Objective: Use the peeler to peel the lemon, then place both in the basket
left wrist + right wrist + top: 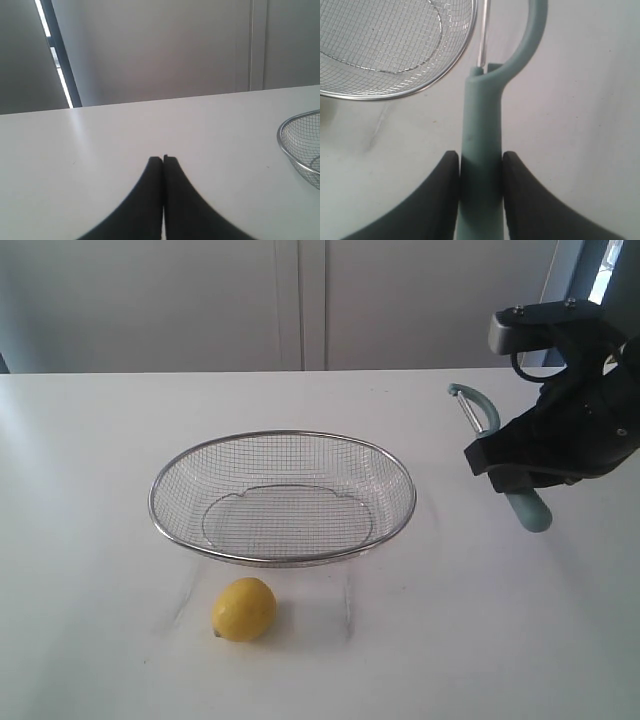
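The yellow lemon lies on the white table in front of the basket, apart from its rim. The silver wire-mesh basket is empty in the middle of the table. To its right, my right gripper is shut on the pale teal handle of the peeler. In the right wrist view its fingers press both sides of the peeler, whose curved head and blade point past the basket rim. My left gripper is shut on nothing above bare table; the exterior view does not show it.
The white table runs back to a grey panelled wall. In the left wrist view, a piece of the basket rim shows at one edge.
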Controlling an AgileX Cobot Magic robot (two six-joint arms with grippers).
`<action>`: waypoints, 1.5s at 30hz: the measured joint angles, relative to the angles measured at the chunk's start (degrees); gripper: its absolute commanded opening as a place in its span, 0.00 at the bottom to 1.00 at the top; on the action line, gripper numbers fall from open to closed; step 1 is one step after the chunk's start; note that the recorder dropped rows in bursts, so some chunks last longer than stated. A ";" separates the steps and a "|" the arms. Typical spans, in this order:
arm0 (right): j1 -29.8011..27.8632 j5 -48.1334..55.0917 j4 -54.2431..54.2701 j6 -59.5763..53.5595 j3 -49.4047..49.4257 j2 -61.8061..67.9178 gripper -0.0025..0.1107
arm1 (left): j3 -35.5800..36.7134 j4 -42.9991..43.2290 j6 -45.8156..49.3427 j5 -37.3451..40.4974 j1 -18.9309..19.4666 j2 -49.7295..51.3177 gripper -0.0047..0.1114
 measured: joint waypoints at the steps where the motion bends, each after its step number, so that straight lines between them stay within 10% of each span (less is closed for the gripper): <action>1: 0.00 0.00 0.00 0.00 0.00 0.00 0.02 | 0.00 0.00 0.00 -0.13 0.00 0.00 0.05; 26: 0.00 0.00 0.00 0.00 0.00 0.00 0.02 | -0.73 0.00 -0.10 -4.18 0.00 0.00 0.04; 45: 0.00 0.00 0.00 0.00 0.00 0.00 0.02 | -22.58 0.00 0.00 19.31 0.00 5.81 0.04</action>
